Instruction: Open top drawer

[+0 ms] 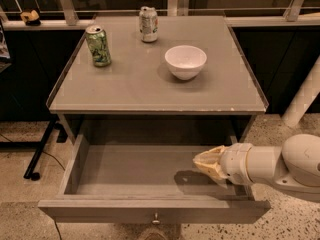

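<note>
The top drawer (125, 171) is pulled far out below the grey table top. Its grey box interior shows and holds nothing. Its flat front runs along the bottom of the view with a small metallic knob (156, 217) at centre. My gripper (207, 162) comes in from the right on a white arm (280, 169). It hovers over the right part of the drawer's interior, pointing left, with its cream-coloured fingers spread apart and nothing between them. It casts a shadow on the drawer floor.
On the table top (130, 86) stand a green can (98, 45) at the back left, a silver can (148, 24) at the back middle and a white bowl (185, 61). A black stand base (40, 149) lies on the floor at left. A white post (302, 101) rises at right.
</note>
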Robot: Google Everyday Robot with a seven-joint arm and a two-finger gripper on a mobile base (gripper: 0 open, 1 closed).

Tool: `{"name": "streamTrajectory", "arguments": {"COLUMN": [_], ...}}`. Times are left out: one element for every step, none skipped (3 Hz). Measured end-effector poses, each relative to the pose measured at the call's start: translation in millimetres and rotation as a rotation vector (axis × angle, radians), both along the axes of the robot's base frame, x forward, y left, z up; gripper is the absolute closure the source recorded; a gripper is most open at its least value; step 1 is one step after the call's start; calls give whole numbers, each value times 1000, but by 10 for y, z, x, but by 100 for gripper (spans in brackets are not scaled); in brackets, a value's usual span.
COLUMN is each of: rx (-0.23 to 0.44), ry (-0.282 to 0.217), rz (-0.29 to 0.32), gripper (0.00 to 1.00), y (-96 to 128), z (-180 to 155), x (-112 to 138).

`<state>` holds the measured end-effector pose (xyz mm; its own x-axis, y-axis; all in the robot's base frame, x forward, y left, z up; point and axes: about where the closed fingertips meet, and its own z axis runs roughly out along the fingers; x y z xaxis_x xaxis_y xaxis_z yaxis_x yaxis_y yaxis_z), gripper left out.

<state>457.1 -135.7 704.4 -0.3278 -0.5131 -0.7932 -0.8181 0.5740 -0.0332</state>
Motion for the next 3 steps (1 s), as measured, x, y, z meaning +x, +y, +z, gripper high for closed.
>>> {"name": "streamTrajectory", "arguments": {"rx": [0, 0, 0], "ry": [0, 0, 0], "rz": [0, 0, 0], "gripper": [11, 0, 0], "y": [0, 0, 0], "z": [0, 0, 0], "x": [0, 0, 0]}}
